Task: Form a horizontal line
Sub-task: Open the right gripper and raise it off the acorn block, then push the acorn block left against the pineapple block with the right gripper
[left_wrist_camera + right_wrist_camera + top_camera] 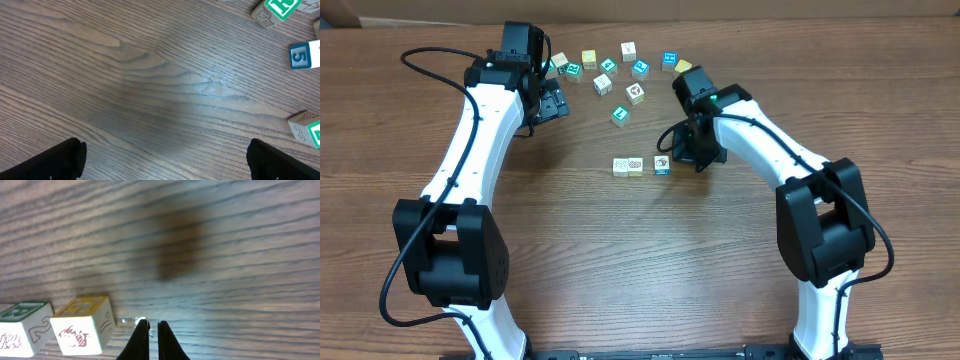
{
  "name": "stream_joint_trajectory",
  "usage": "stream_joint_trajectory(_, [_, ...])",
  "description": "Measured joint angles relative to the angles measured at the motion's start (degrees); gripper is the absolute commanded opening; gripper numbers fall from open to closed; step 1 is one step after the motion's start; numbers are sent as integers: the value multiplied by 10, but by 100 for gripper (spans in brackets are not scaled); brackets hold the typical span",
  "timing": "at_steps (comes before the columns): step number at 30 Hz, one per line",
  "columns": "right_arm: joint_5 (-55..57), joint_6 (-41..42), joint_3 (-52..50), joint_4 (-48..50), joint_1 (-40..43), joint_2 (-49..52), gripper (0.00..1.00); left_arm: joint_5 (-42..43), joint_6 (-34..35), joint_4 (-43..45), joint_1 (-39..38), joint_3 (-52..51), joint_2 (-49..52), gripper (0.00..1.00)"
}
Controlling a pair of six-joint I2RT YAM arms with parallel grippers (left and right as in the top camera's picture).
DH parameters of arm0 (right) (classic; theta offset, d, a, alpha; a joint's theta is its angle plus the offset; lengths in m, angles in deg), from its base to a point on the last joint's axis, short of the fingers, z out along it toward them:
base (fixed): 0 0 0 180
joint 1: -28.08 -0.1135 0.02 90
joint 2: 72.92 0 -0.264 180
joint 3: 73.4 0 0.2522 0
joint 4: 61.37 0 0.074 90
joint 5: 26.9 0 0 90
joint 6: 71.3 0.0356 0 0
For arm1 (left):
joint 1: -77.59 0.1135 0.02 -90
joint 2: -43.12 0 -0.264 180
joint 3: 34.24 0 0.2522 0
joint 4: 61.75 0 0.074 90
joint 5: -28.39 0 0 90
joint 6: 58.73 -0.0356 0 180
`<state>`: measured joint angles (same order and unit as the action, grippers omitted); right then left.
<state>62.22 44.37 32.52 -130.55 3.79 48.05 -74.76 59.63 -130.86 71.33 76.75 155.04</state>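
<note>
My right gripper (150,341) is pinched together on nothing, just right of the yellow cube (82,325) in the row (635,165) mid-table (570,230). Left gripper (165,167) is spread wide, hovering near the loose cubes (605,70) at the back.

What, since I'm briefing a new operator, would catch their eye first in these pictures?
First, the short row of three cubes in the middle of the table, its blue-edged end cube slightly apart from the other two. Next, the right pincer, shut on nothing, low beside that row. Beyond them, a loose arc of cubes lies toward the far edge, near the wide-open left pincer.
</note>
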Motion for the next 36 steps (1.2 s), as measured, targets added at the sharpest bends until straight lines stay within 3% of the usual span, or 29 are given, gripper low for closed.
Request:
stream_joint_trajectory(8, [-1,0,-14,45,-11,0,4,0,0,0,0,0,0,100])
stream_joint_trajectory(36, [-48,0,-18,55,-24,0,4,0,0,0,0,0,0,100])
